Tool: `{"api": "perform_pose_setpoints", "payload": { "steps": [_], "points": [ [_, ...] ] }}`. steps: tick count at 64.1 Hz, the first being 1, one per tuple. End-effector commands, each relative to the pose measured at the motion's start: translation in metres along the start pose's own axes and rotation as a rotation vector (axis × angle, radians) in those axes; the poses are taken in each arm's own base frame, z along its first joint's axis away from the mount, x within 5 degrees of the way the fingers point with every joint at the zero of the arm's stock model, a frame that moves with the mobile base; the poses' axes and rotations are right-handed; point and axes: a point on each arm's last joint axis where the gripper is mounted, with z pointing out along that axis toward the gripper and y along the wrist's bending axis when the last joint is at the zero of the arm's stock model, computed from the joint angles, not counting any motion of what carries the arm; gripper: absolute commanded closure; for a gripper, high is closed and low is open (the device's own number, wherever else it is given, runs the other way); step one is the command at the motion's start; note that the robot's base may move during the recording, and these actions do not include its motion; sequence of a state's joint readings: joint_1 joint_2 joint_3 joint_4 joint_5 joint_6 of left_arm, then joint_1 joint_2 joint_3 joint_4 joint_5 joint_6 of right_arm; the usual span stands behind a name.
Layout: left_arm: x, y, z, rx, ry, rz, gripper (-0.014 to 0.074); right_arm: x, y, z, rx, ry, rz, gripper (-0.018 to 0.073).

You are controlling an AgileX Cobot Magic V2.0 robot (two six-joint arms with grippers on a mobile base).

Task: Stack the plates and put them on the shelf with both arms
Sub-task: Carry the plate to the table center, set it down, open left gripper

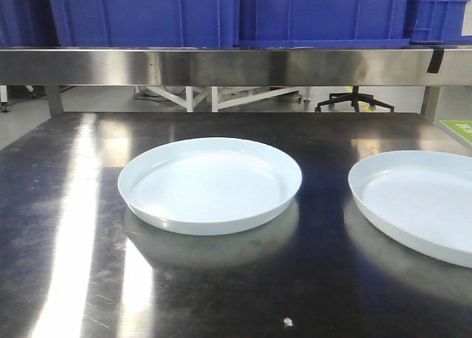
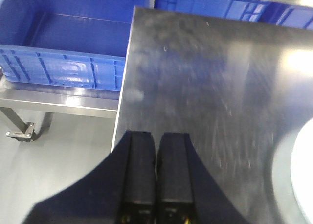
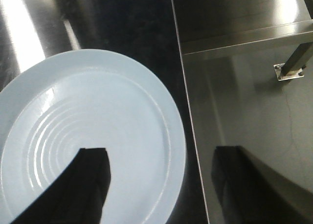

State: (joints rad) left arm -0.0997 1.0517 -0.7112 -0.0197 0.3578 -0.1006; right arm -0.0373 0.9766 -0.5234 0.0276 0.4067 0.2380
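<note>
Two pale blue-white plates are seen lying apart on the dark steel tabletop (image 1: 59, 279), not yet stacked: the middle plate (image 1: 210, 183) sits near the centre, and the right-hand plate (image 1: 420, 205) lies towards the tabletop's right edge, partly cut off by the front view. Behind them, along the back edge, a steel shelf (image 1: 221, 65) is carried above the surface and is loaded with blue crates (image 1: 221, 13). The left end effector (image 2: 156, 180) is held clenched on nothing, its fingers pressed together, above bare steel just inside the tabletop's left edge; only a sliver of a plate, probably the middle one, shows at the right border of that wrist view. The right end effector (image 3: 160, 153) is released, with its fingers spread wide; one finger is seen over the well of what is judged to be the right-hand plate and the other beyond its rim, towards the tabletop's right edge. Whether either finger touches the plate cannot be told. The step in hand is judged to be the opening one, the approach to the first pick-up, with nothing yet gripped. The next move calls for the spread fingers to be lowered astride the low rim and closed firmly on it, since the glossy surface may slip, after which the plate would be carried across and set squarely into the middle plate.
</note>
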Motion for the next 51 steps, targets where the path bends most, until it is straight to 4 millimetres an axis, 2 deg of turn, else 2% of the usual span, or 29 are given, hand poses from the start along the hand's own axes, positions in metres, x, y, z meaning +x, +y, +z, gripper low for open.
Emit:
{"api": "perform_pose_setpoints", "payload": {
  "steps": [1, 6, 16, 23, 34, 37, 40, 48, 49, 51],
  "points": [
    [0.001, 0.000, -0.015, 0.012, -0.127, -0.003, 0.0510, -0.016, 0.003, -0.007, -0.018, -0.095, -0.007, 0.0015],
    [0.021, 0.004, -0.017, 0.001, -0.111, 0.027, 0.0510, -0.016, 0.003, -0.007, -0.018, -0.095, -0.007, 0.0015],
    [0.049, 0.008, -0.022, -0.015, -0.087, 0.075, 0.0510, -0.017, 0.003, -0.007, -0.019, -0.098, -0.007, 0.0015],
    [0.058, 0.009, -0.023, -0.021, -0.087, 0.099, 0.0510, -0.017, 0.003, -0.007, -0.019, -0.099, -0.007, 0.0015],
    [0.061, 0.010, -0.023, -0.022, -0.069, 0.095, 0.0510, -0.017, 0.003, -0.007, -0.019, -0.098, -0.007, 0.0041],
    [0.061, 0.010, -0.023, -0.022, -0.074, 0.095, 0.0510, -0.016, 0.003, -0.007, -0.018, -0.096, -0.007, 0.0093],
    [0.061, 0.010, -0.023, -0.022, -0.074, 0.095, 0.0510, -0.016, 0.003, -0.007, -0.017, -0.091, -0.007, 0.0190],
    [0.061, 0.010, -0.023, -0.022, -0.074, 0.095, 0.0510, -0.014, 0.003, -0.007, -0.013, -0.075, -0.007, 0.0531],
    [0.061, 0.010, -0.023, -0.022, -0.074, 0.095, 0.0510, -0.014, 0.003, -0.007, -0.013, -0.075, -0.007, 0.0553],
    [0.061, 0.010, -0.023, -0.022, -0.074, 0.095, 0.0510, -0.014, 0.003, -0.007, -0.013, -0.075, -0.007, 0.0531]
  ]
}}
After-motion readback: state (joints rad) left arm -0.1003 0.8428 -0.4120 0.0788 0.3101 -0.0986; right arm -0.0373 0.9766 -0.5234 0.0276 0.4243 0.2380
